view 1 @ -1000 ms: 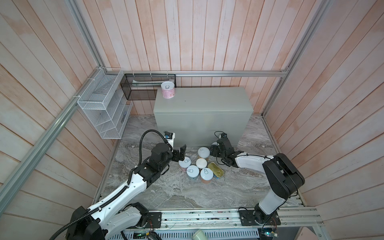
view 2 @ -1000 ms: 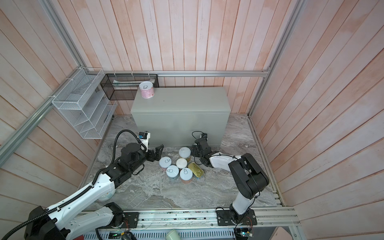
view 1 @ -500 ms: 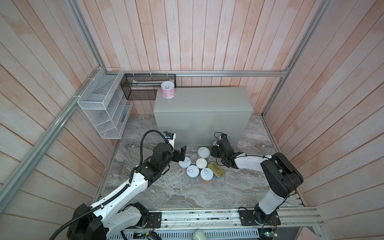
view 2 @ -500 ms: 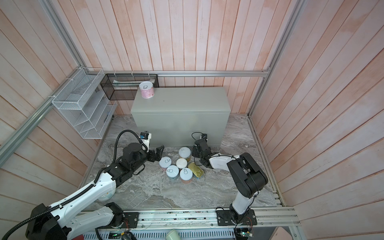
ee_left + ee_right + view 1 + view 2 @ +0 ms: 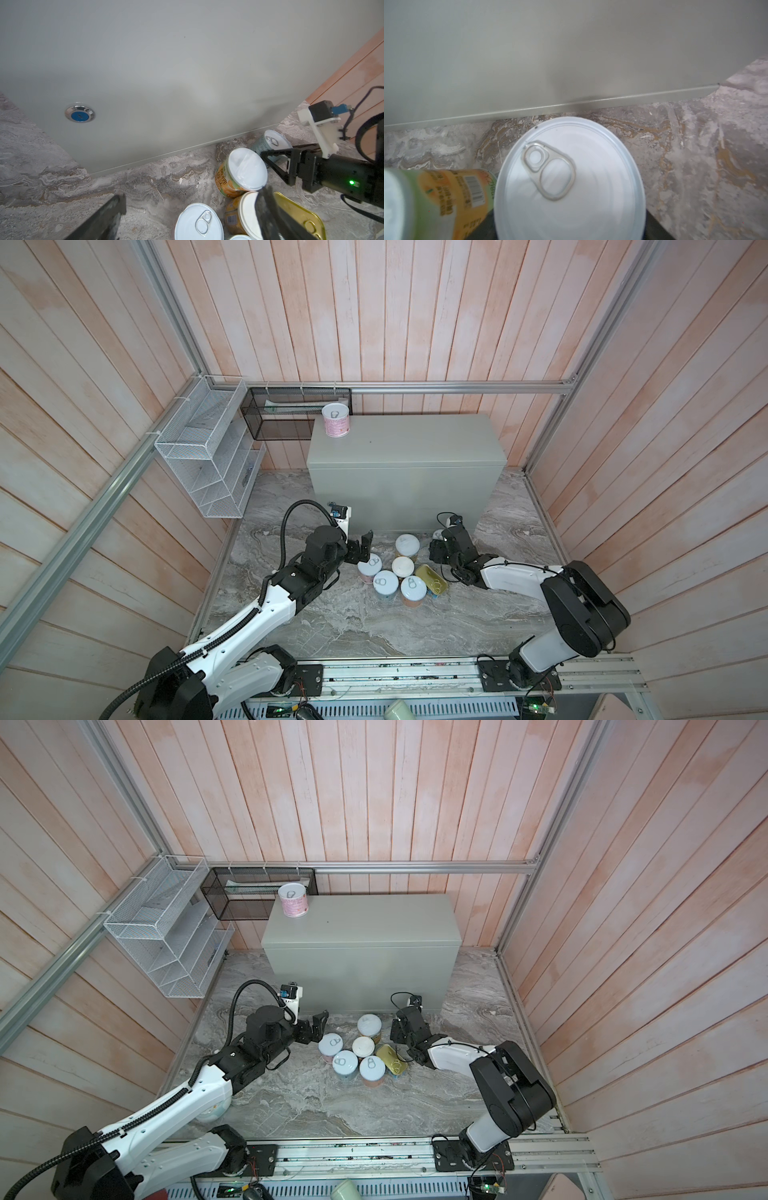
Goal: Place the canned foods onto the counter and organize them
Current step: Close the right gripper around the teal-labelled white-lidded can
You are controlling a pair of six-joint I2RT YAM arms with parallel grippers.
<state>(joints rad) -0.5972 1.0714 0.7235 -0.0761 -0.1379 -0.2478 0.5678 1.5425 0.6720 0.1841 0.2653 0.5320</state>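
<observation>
Pale grey-green metal counter (image 5: 407,448): only pink-labelled round can (image 5: 336,423) on top, back left corner. Right gripper (image 5: 278,151) fingers clamped on pale teal pull-tab can (image 5: 569,187), near counter's front base. Left gripper (image 5: 360,549) fingers spread wide, empty, just beside six-can cluster (image 5: 402,566) on grey marble-patterned surface (image 5: 332,614).

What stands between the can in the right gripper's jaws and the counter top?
Only the counter itself: the pull-tab can between the jaws of the right gripper stands on the marble floor before its front wall, so it must rise over that edge. On top, the pink can sits in the far left corner, out of the way.
</observation>
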